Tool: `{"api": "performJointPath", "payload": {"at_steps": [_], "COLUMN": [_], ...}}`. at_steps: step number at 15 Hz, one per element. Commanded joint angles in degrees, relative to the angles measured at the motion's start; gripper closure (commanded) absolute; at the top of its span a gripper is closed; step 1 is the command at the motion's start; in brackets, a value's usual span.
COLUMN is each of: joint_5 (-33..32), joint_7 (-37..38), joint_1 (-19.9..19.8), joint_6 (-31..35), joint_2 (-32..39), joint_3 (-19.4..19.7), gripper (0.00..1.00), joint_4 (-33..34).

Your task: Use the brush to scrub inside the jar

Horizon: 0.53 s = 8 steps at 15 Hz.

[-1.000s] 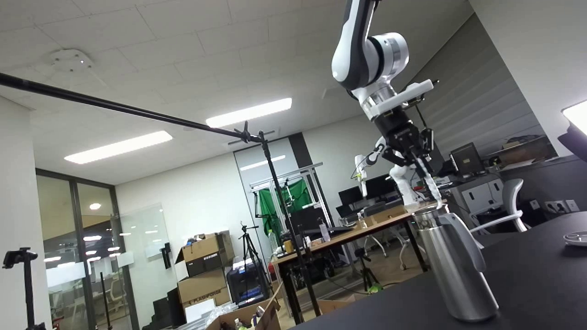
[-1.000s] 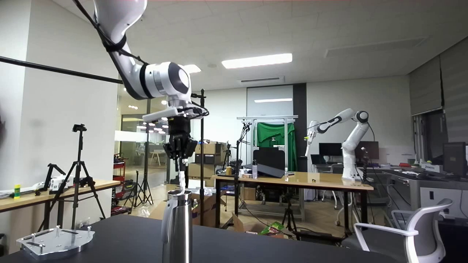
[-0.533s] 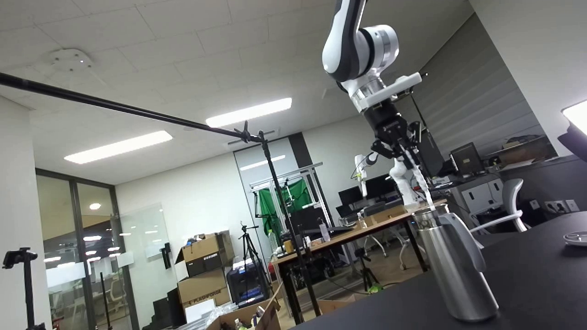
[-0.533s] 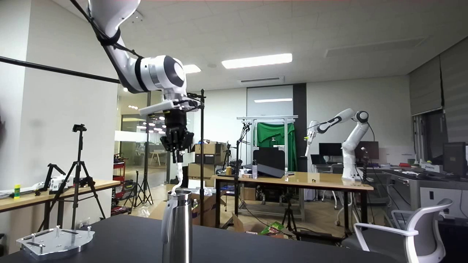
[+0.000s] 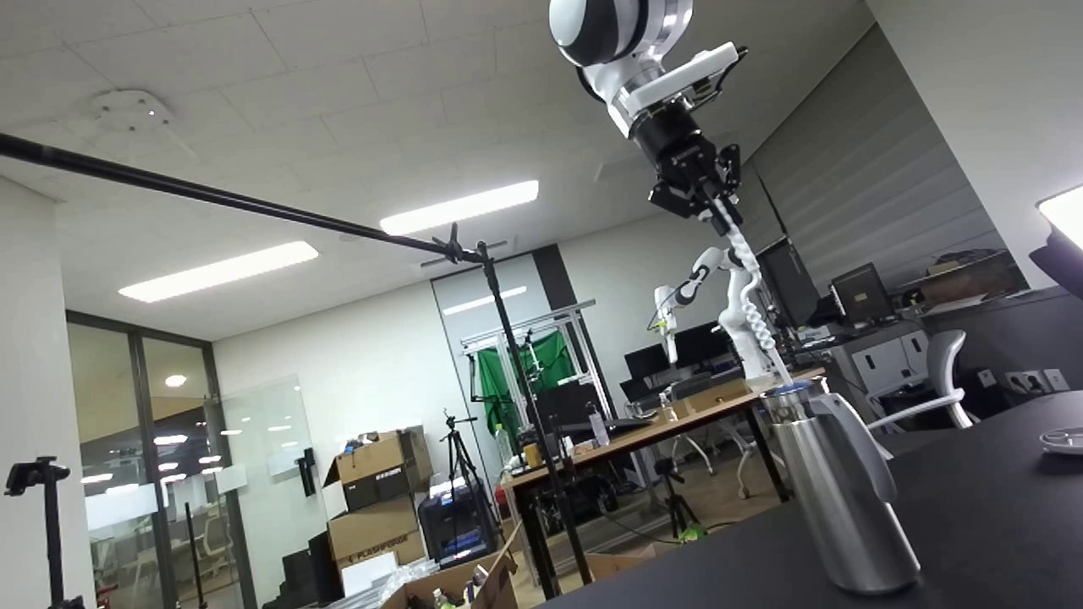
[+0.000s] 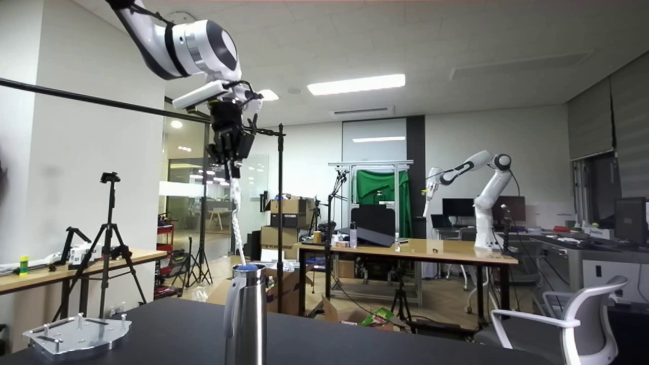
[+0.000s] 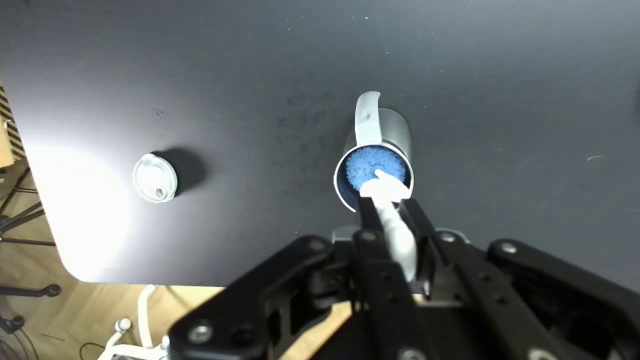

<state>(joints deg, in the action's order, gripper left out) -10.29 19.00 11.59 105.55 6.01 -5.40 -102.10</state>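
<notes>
Gripper [image 7: 389,202]: 2 fingers [image 7: 369,216] clamped on brush [image 6: 235,219]. Brush slants steeply down, head [image 7: 372,162] within jar [image 5: 833,497] mouth below; next stroke should follow jar axis.

Jar [image 5: 839,499]: metal, brushed-looking, satin down the body, glossier at the neck.
Jar handle [image 7: 368,120], at the jar's twelve o'clock in my wrist view: smooth, matt, plastic to my eye.
Brush stem [image 7: 387,194]: plastic-looking, partly smooth, partly rippled, with a soft gloss.
Brush head [image 7: 371,162]: rough, fibrous bristle.
My fingers [image 7: 369,215]: matt, my screw heads [image 7: 201,334] shiny metal.
Cap [image 7: 155,178], at nine o'clock in my wrist view: smooth, plastic-looking.
Tabletop [image 7: 240,100]: smooth, mostly matt, glaring just below nine o'clock.
Floor [image 7: 65,310], at eight o'clock: wood-grained.
Curtain [image 6: 370,182], toward three o'clock in an exterior view: creased cloth.
</notes>
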Motion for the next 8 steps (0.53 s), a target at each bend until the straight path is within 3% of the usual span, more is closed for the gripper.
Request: {"api": "performJointPath", "payload": {"at_steps": [1,8], "joint_5": [-0.95,-0.71], "joint_7": [1.02,0.99], "joint_1": [-0.45,-0.89], "joint_6": [-2.63,-3.26], "joint_2": [-2.07,-2.58], "joint_3": [-1.03,-1.31], "gripper": [0.96,0.96], "joint_4": [0.26,0.18]}}
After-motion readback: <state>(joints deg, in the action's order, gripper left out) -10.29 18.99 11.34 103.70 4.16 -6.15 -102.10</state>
